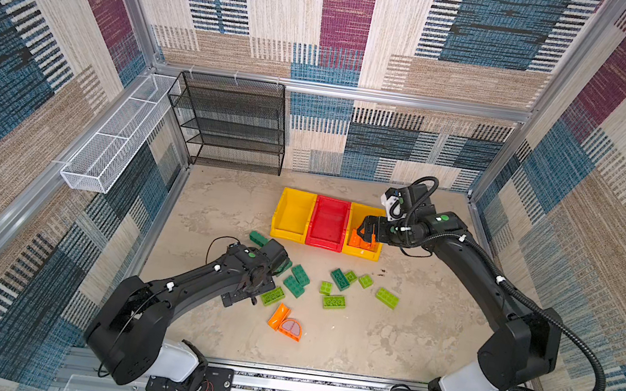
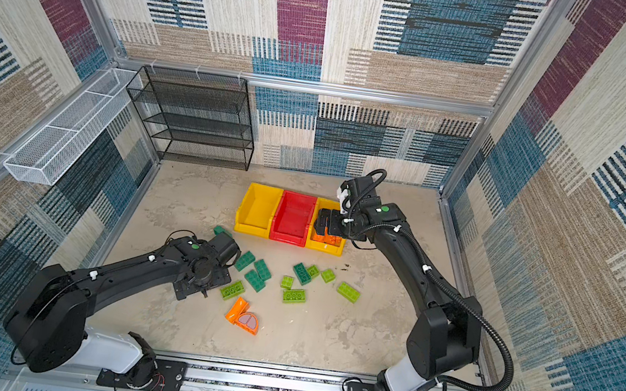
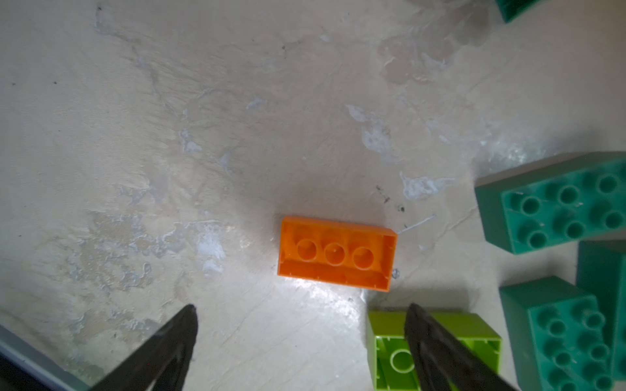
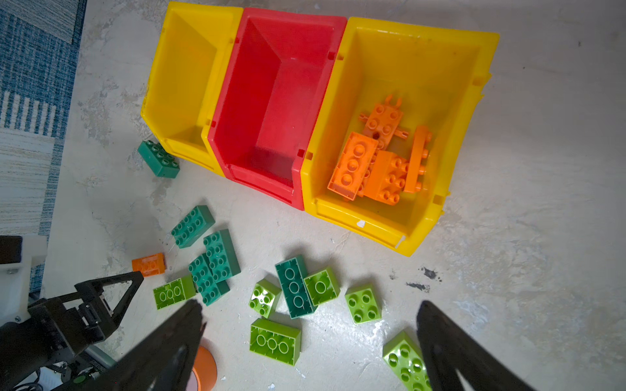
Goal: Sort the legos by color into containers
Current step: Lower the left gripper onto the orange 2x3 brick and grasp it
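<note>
Containers: three open-top rectangular plastic bins, side walls touching, in a row on the pale mottled bench [image 1: 365,339]
1. Near yellow plastic bin [image 4: 406,61], beneath the right fingers [image 4: 440,338] in both top views: holds a loose pile of orange studded plastic bricks [image 4: 352,166], several, some tipped on their sides, one a flat plate with side prongs
2. Middle red plastic bin [image 4: 288,50]: bare red floor showing
3. Far yellow plastic bin [image 4: 189,67], farthest from the right fingers: bare yellow floor showing; one dark teal-green studded brick [image 4: 158,159] just beside its front corner

Fingers: right fingers spread wide, nothing between them; left fingers [image 3: 179,335] spread wide, nothing gripped, low over the bench

Loose stock on the bench: orange rectangular brick [image 3: 337,254], hollow underside up showing three tubes, just ahead of the left fingers, between their tips; lime green brick [image 3: 474,328], underside up, partly under one left fingertip; dark teal-green bricks [image 3: 555,203], studs up, off to that same side; more lime green bricks [image 1: 386,298] scattered between the two pairs of fingers; orange curved piece with a pinkish-grey semicircular face [image 1: 286,323], near the left fingers
</note>
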Robot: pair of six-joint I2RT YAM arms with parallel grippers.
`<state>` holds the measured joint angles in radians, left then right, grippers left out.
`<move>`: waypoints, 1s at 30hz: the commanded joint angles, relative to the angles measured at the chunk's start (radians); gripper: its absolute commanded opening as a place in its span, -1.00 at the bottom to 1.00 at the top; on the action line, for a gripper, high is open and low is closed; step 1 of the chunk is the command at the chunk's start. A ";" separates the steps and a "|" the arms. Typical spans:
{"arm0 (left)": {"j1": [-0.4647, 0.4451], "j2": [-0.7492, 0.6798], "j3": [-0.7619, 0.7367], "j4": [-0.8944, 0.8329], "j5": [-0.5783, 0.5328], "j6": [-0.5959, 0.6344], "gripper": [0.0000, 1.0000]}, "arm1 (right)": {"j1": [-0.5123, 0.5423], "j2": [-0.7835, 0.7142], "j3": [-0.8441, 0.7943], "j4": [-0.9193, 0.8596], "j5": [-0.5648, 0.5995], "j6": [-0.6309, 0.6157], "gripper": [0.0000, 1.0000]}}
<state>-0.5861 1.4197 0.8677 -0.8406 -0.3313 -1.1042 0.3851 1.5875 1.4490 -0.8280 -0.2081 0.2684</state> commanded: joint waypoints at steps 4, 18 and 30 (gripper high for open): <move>0.031 0.066 0.025 0.030 0.077 0.083 0.92 | 0.001 -0.010 0.003 0.021 0.013 -0.005 0.99; 0.093 0.131 -0.001 0.146 0.138 0.156 0.92 | 0.001 -0.016 -0.005 0.012 0.042 -0.006 0.99; 0.125 0.178 -0.015 0.205 0.190 0.185 0.59 | 0.001 -0.006 0.013 -0.019 0.056 0.006 0.99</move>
<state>-0.4664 1.5753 0.8513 -0.6361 -0.1566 -0.9424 0.3851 1.5799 1.4513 -0.8364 -0.1719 0.2649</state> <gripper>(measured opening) 0.816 0.995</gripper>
